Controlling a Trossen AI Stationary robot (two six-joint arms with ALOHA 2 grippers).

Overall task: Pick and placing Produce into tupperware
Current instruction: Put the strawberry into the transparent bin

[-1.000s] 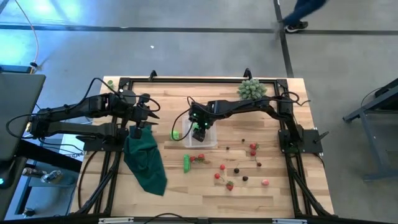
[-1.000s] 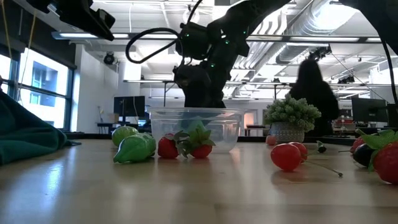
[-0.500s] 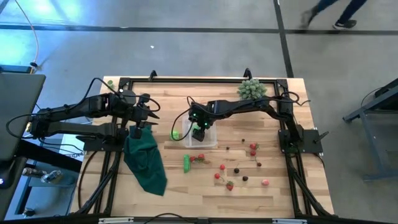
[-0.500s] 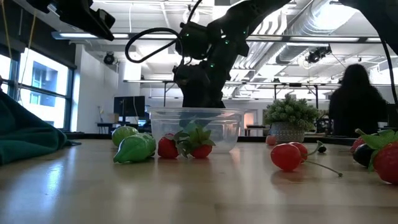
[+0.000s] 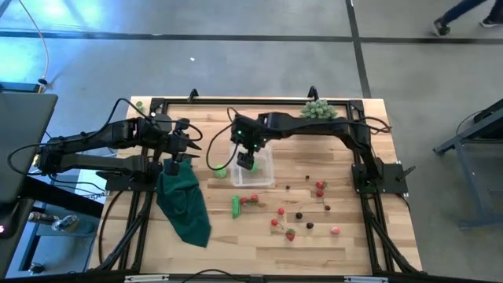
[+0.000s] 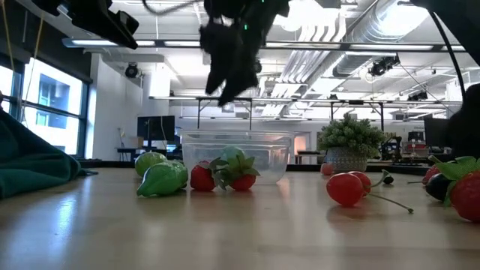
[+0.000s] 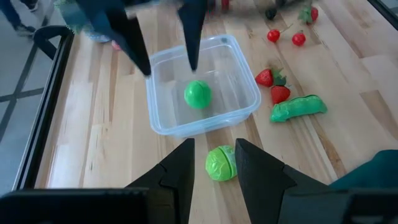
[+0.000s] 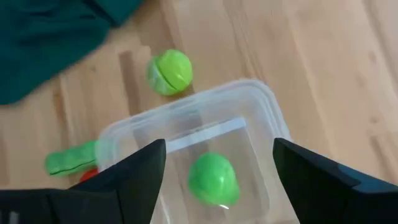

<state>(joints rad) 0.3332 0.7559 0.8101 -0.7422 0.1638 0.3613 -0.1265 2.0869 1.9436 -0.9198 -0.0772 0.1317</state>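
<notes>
Tupperware (image 5: pixel 255 168) holds one green produce piece (image 7: pixel 198 94). Right tool (image 5: pixel 246 161) hovers above it, spread wide and empty. Left tool (image 5: pixel 174 160) hovers empty near a green cloth (image 5: pixel 185 206).

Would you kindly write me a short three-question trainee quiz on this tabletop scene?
1. True or false: the clear square plastic container holds a round green toy fruit.
2. Which gripper is above the container? A) left B) right
3. Fill in: the left gripper hovers empty near a dark green ____.

Key: 1 true. 2 B: the right gripper hangs open over it. 3 cloth.
</notes>
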